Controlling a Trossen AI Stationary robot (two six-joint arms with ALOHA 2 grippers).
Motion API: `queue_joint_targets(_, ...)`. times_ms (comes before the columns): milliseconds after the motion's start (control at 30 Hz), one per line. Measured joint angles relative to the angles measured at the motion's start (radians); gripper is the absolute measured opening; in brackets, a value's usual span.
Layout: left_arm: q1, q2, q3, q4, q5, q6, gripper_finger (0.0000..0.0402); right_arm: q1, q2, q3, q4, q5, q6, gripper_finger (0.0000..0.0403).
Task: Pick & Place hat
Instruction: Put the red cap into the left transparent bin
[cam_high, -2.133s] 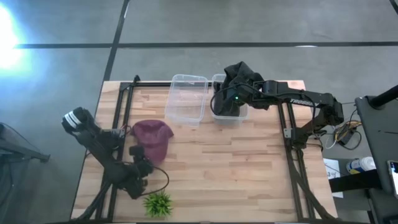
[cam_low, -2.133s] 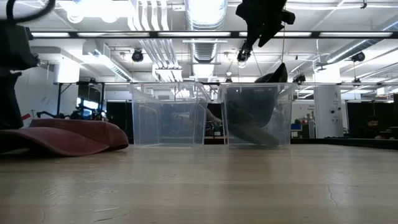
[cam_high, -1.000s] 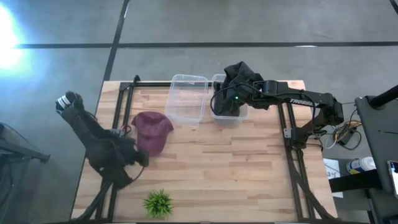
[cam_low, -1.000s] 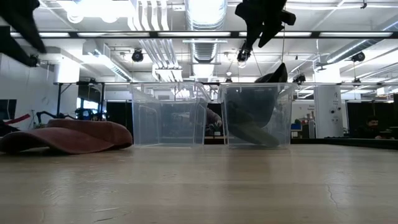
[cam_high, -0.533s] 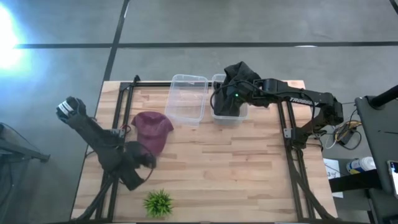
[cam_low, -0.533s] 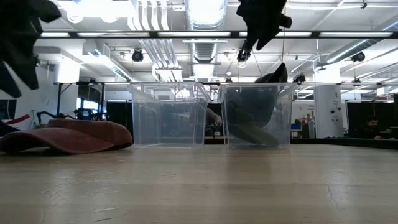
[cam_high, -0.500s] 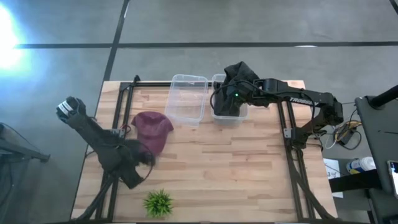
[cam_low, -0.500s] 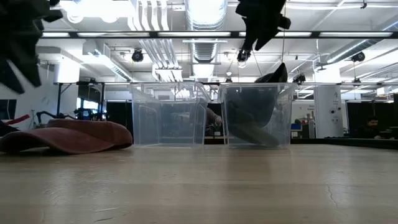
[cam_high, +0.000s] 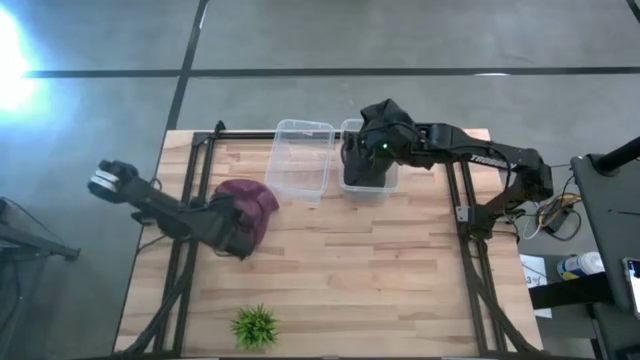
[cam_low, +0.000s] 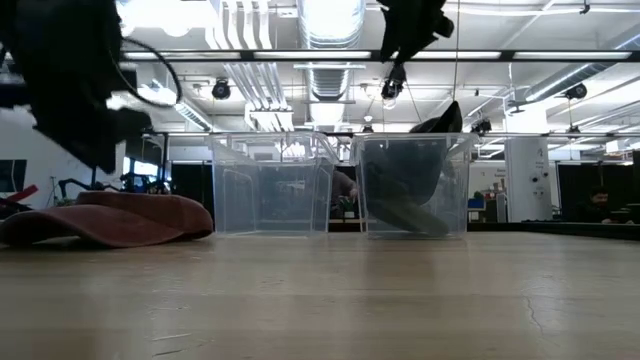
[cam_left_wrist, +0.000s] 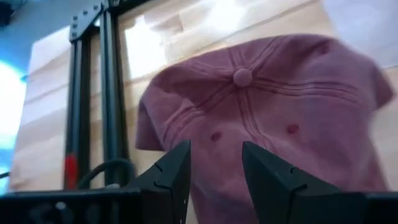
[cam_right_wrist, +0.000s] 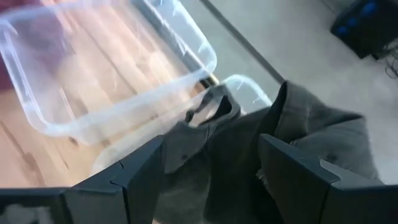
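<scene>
A maroon cap (cam_high: 257, 199) (cam_left_wrist: 273, 106) lies crown up on the wood table, left of the bins, resting on its rim and brim (cam_low: 105, 220). My left gripper (cam_high: 243, 236) (cam_left_wrist: 214, 180) hangs open just above its near side; in the low view (cam_low: 95, 155) it shows clear of the cap. A dark cap (cam_right_wrist: 249, 143) (cam_low: 410, 185) sits in the right clear bin (cam_high: 352, 130), partly sticking up over its rim. My right gripper (cam_high: 362, 166) (cam_right_wrist: 211, 180) hovers open above it.
An empty clear bin (cam_high: 300, 158) (cam_low: 270, 185) stands between the maroon cap and the right bin. A small green plant (cam_high: 253, 326) sits near the table's near edge. Black frame rails (cam_high: 190, 170) run along the table's left and right sides. Bare wood lies in the middle.
My left gripper has swung from the table's near left part toward the far edge and come over the maroon cap's near side, still open. The cap has shifted slightly toward the far edge. The right arm has kept nearly still over the right bin.
</scene>
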Motion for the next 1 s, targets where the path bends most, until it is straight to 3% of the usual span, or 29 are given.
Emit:
queue_joint_targets(100,0.038,0.022,-0.066,0.144,0.016,0.047,0.0138,0.0,0.0,0.033,-0.001,0.001,-0.008,0.0251)
queue_joint_targets(200,0.042,0.045,-0.131,0.37,0.098,0.097,0.0138,0.0,0.0,0.066,-0.001,0.001,-0.035,0.0251)
queue_joint_targets(300,0.035,0.074,-0.203,0.733,0.209,0.145,0.0138,0.0,-0.001,0.093,-0.002,0.002,-0.045,0.0251)
queue_joint_targets(433,0.029,0.13,-0.259,1.27,0.271,0.24,0.0138,0.0,-0.001,0.111,-0.001,0.003,-0.048,0.0251)
queue_joint_targets(567,0.042,0.18,-0.261,1.649,0.305,0.446,0.0138,0.0,-0.001,0.11,-0.014,-0.024,-0.053,0.0251)
queue_joint_targets(633,0.042,0.185,-0.236,1.759,0.357,0.518,0.0138,-0.001,-0.001,0.11,-0.037,-0.098,-0.043,0.0251)
queue_joint_targets(767,0.031,0.136,-0.165,1.643,0.381,0.594,0.0138,0.001,-0.001,0.11,-0.096,-0.3,0.013,0.0251)
queue_joint_targets(1000,0.02,0.073,-0.001,1.072,0.332,0.698,0.0138,0.068,-0.001,0.097,-0.251,-0.526,0.202,0.0251)
